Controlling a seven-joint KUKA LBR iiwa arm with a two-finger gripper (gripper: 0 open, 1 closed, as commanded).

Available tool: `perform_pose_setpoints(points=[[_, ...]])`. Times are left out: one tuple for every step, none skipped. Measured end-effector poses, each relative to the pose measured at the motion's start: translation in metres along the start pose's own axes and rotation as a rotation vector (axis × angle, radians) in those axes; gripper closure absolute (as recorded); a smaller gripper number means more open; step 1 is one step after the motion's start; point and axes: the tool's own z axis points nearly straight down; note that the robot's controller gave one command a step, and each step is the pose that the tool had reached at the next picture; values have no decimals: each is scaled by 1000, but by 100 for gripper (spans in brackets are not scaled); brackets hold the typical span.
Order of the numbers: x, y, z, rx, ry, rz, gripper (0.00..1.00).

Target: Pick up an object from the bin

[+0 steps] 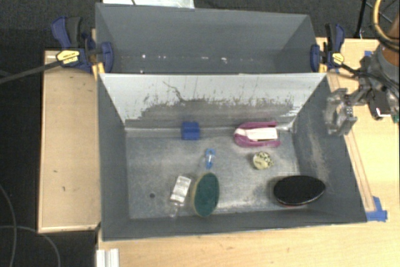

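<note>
I see a black oval disc (pixel 299 190) flat at the bin's (pixel 206 34) front right. Behind it lie a pale lump (pixel 262 161) and a pink-and-white case (pixel 256 134).

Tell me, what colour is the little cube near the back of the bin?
The little cube is blue, clear in the camera view.

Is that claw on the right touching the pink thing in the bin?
Apart. The camera view shows the gripper over the bin at its right wall, with bare grey metal between it and the pink thing.
</note>
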Motion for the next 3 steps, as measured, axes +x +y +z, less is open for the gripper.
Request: perform_pose_setpoints(points=[[1, 0, 5, -3, 9, 3, 0], [63, 24, 116, -3, 19, 327, 0], [63, 32, 239, -3, 18, 305, 0]])
